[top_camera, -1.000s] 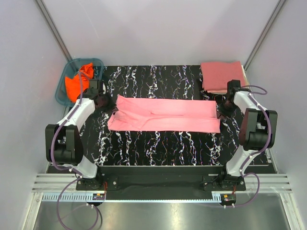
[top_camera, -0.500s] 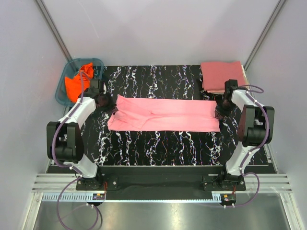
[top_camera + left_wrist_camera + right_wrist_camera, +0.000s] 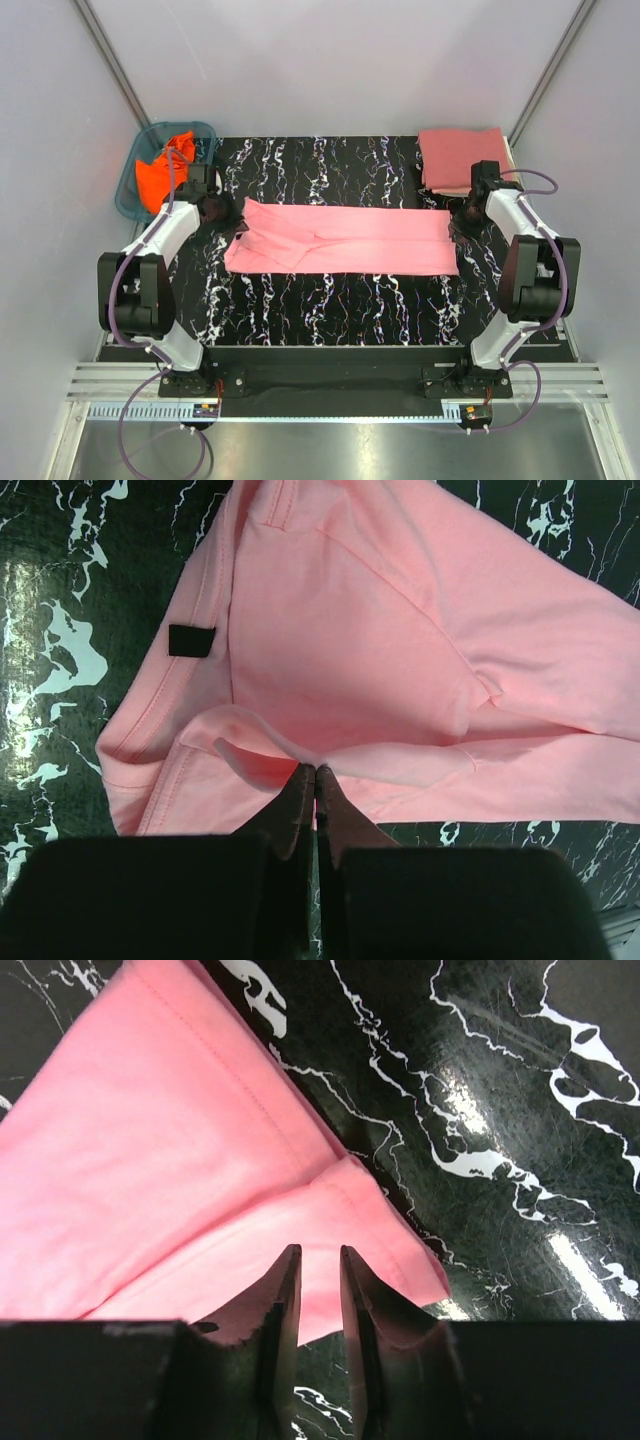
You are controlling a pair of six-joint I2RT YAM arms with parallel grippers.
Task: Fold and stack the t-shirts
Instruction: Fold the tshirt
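Opening from a closed grip, the right claw (image 3: pixel 314 1260) now stands slightly spread over the hem corner of the light pink t-shirt (image 3: pixel 345 240). We see pink cloth through the gap between its fingers and judge that corner released, or nearly so. The left claw (image 3: pixel 315 775) stays pressed together, pinching a raised fold at the collar end of the same shirt. The shirt itself has not shifted: it lies as a long narrow band across the middle of the black marbled surface (image 3: pixel 330 300). At the far right corner a rose-red t-shirt (image 3: pixel 462 155) rests folded on a cream t-shirt (image 3: pixel 511 158). An orange t-shirt (image 3: pixel 158 176) sits in the teal basket (image 3: pixel 128 192) at the far left. We read the lengthwise fold as finished, with the crosswise fold and stacking not yet done.
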